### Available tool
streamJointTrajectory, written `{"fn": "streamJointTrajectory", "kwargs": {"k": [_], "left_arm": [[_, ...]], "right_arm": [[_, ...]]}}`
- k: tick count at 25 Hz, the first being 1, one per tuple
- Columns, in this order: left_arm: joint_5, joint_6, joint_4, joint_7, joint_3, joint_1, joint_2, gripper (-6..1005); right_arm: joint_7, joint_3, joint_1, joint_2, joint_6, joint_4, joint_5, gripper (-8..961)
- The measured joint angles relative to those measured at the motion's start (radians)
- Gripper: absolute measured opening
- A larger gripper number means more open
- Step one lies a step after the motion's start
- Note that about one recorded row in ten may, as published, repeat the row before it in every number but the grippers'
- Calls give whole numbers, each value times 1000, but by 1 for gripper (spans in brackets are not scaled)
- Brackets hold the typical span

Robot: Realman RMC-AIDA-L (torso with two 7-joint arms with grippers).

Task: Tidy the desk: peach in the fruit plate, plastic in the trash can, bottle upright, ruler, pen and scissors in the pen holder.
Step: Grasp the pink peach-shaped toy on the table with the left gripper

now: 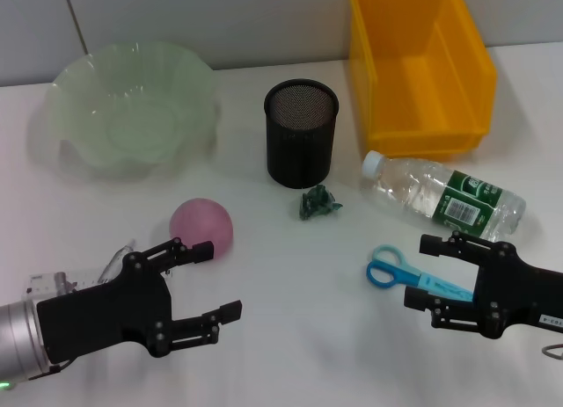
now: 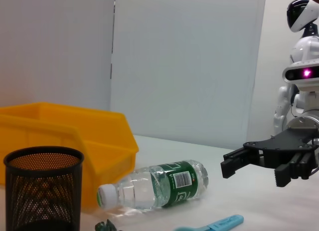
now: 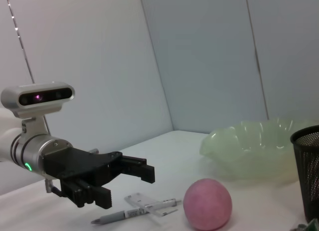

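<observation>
At the near left of the white table (image 1: 290,275) the left gripper (image 1: 211,279) hovers with fingers spread, holding nothing, just near of the pink peach (image 1: 201,229). The right gripper (image 1: 425,272), also spread and empty, hangs over the blue scissors (image 1: 400,275). The water bottle (image 1: 442,194) lies on its side before the yellow bin (image 1: 418,64); a crumpled green plastic scrap (image 1: 318,202) sits by the mesh pen holder (image 1: 301,133). The green fruit plate (image 1: 132,112) stands far left.

The left claw (image 1: 207,279) is hiding most of the ruler (image 1: 114,259) and what is probably the pen. The right claw (image 1: 426,272) has the scissors' (image 1: 393,272) blades showing between its fingers. The frame edge is cutting off the yellow bin's (image 1: 413,64) top.
</observation>
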Motion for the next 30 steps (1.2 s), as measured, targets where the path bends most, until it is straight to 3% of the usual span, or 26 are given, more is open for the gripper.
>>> {"fn": "streamJointTrajectory", "kwargs": {"k": [9, 12, 21, 30], "left_arm": [[-8, -8, 0, -1, -1, -6, -4, 842], [-75, -99, -17, 7, -7, -23, -14, 842], [-231, -336, -214, 101, -5, -160, -15, 842], [-264, -408, -257, 168, 9, -170, -15, 843]], "right_arm": [[0, -8, 0, 3, 7, 0, 0, 825], [0, -9, 1, 3, 7, 0, 0, 825], [0, -12, 3, 4, 3, 0, 0, 826], [9, -12, 2, 6, -1, 0, -11, 826]]}}
